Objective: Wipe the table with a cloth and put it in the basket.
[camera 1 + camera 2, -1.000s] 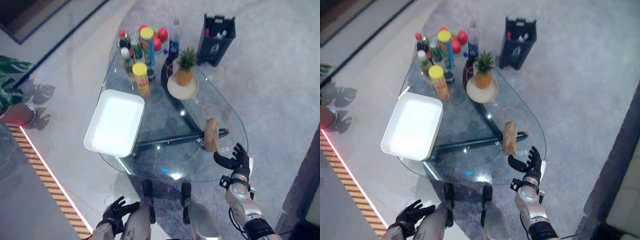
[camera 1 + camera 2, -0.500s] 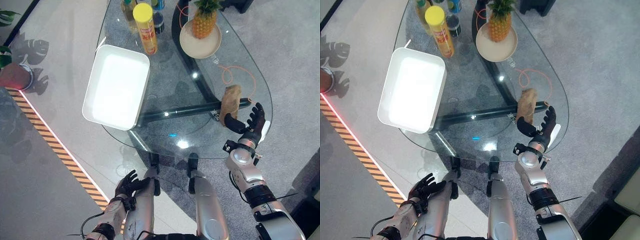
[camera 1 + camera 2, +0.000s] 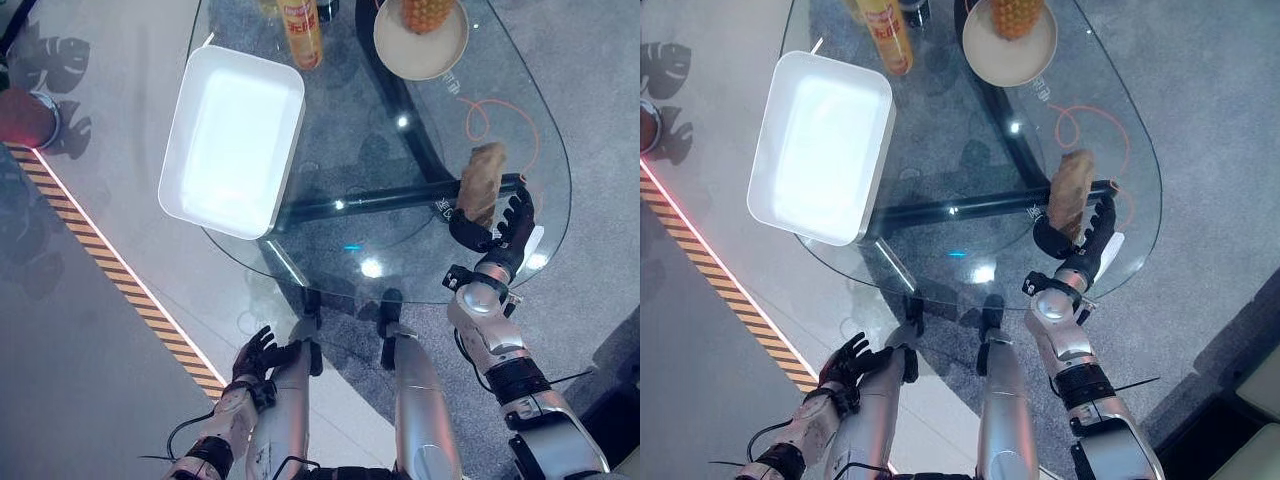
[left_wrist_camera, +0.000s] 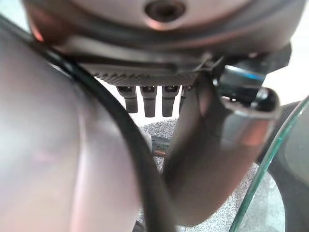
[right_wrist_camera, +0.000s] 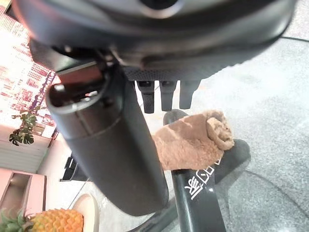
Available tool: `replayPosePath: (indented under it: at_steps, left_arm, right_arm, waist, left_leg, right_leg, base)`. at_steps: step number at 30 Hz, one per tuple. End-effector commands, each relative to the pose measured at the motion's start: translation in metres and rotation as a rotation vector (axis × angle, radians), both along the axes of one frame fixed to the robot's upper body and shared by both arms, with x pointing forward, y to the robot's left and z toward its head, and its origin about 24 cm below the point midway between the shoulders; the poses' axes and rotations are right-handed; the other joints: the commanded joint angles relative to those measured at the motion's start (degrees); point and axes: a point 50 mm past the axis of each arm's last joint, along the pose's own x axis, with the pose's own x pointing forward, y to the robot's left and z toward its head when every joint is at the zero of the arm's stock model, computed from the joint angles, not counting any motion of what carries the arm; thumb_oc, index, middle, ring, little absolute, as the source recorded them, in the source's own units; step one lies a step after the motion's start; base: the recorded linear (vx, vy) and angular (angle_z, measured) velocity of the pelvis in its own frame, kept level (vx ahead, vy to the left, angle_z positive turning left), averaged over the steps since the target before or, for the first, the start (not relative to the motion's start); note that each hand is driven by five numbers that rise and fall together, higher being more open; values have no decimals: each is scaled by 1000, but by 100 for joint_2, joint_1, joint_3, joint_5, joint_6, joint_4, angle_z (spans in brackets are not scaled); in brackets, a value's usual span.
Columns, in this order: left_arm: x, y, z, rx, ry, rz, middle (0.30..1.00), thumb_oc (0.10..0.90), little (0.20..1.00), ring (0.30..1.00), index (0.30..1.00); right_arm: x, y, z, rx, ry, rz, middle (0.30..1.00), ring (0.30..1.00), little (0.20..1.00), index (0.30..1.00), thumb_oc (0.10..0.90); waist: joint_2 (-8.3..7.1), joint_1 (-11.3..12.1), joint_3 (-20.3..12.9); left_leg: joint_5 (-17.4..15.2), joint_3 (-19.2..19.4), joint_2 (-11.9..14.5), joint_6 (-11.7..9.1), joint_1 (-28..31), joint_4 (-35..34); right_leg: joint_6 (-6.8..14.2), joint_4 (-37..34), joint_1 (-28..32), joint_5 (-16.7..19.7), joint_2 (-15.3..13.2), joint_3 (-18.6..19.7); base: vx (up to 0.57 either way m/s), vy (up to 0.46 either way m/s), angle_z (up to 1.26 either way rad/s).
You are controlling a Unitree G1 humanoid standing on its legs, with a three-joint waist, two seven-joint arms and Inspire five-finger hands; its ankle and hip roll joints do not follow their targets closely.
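Two dark hands framed the scene. Nearest, the idle left hand (image 3: 258,355) hung low beside the robot, below the table edge, its fingers loosely spread and holding nothing. Further out, the right hand (image 3: 497,232) was raised at the near right rim of the clear glass teardrop-shaped table (image 3: 330,255), fingers straight and thumb apart, empty, with the rolled tan terry cloth (image 3: 481,182) lying on the glass just beyond its fingertips; the right wrist view showed the cloth (image 5: 193,138) past the fingers (image 5: 166,94), not yet touched.

The step in hand looked like reaching for the cloth. To do it well, the hand probably needed to come over the roll from above and close across its short width, so the grip caught several layers rather than one loose flap. An orange cord loop (image 3: 500,130) lay just beyond the cloth and should be left out of the grasp. Farther off sat the white rectangular tray (image 3: 233,140) and, beyond it, a pineapple on a pale round plate (image 3: 421,45).
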Motion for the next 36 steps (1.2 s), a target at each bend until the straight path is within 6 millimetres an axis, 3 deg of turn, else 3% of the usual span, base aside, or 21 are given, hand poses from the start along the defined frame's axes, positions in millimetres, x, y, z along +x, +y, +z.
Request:
replayPosePath:
  at_steps: [1, 16, 24, 36]
  left_arm:
    - [-18, -10, -11, -31, 63, 1, 900, 800, 900, 900, 900]
    - [-4, -13, 2, -50, 6, 19, 900, 800, 900, 900, 900]
    - [1, -11, 6, -55, -16, 41, 900, 800, 900, 900, 900]
    - [8, -12, 13, -56, -41, 27, 900, 800, 900, 900, 900]
  right_arm:
    - [-3, -16, 42, -92, -169, -76, 900, 900, 900, 900, 800]
    - [4, -22, 50, -136, -119, -131, 900, 900, 900, 900, 800]
    - [8, -32, 39, -94, -27, -189, 900, 900, 900, 900, 800]
    - [13, -39, 50, -117, -39, -204, 900, 900, 900, 900, 800]
  waist:
    - [-43, -68, -97]
    - [35, -8, -97]
    - [73, 30, -97]
    - [104, 78, -97]
  left_leg:
    - [-1024, 214, -375, 71, -259, 1052]
    - [-975, 151, -417, 86, -863, 1186]
    - [-963, 117, -432, 88, -1091, 1250]
    - [-948, 47, -450, 76, -1320, 1328]
  right_leg:
    - [-46, -796, 16, 585, 229, -330]
    - [-14, -633, -630, 678, 234, -337]
    - [-6, -616, -852, 741, 212, -352]
    - [18, -558, -1084, 790, 197, -348]
  base:
    - [32, 26, 6]
    - [7, 6, 1]
    - [0, 0, 0]
    - [1, -1, 1]
